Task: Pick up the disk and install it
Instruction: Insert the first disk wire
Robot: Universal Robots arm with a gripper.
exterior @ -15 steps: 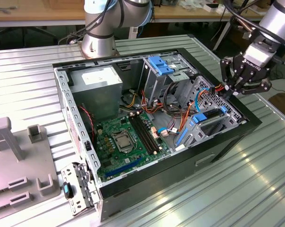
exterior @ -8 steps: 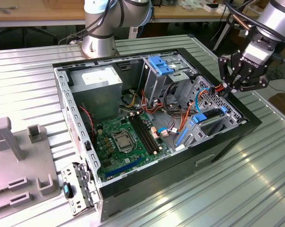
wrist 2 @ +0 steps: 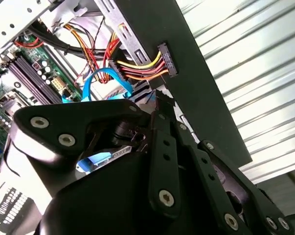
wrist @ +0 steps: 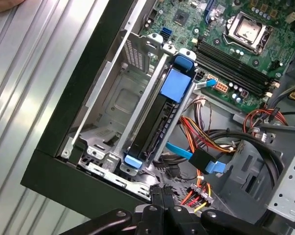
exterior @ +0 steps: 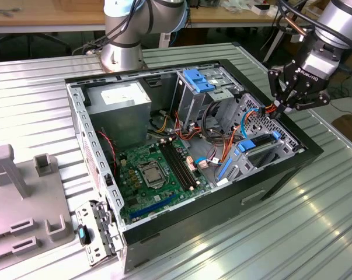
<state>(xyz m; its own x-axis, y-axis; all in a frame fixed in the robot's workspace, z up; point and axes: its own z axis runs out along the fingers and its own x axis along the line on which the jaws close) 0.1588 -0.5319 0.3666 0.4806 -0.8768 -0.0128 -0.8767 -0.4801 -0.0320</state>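
The disk (wrist: 157, 125) stands on edge in the drive bay at the corner of the open computer case (exterior: 281, 175). Its body is dark, with a bright blue carrier bracket (wrist: 176, 83) on top. In the exterior view the disk (exterior: 258, 143) lies low in the case at that view's right. My gripper (exterior: 279, 106) hovers just above the case's rim beside this bay, apart from the disk. Its black fingers (wrist: 162, 196) are pressed together and hold nothing. A black connector (wrist 2: 167, 58) on red, yellow and orange wires hangs close in front of the fingertips (wrist 2: 159, 100).
The case holds a green motherboard (exterior: 155, 169), a grey power supply (exterior: 120, 102), a light-blue ribbed latch plate (exterior: 199, 79) and loose blue cables (wrist: 196, 156). A grey fixture (exterior: 24, 192) stands at the exterior view's left. Another arm's base (exterior: 123, 49) rises behind the case on the ribbed metal table (exterior: 316, 227).
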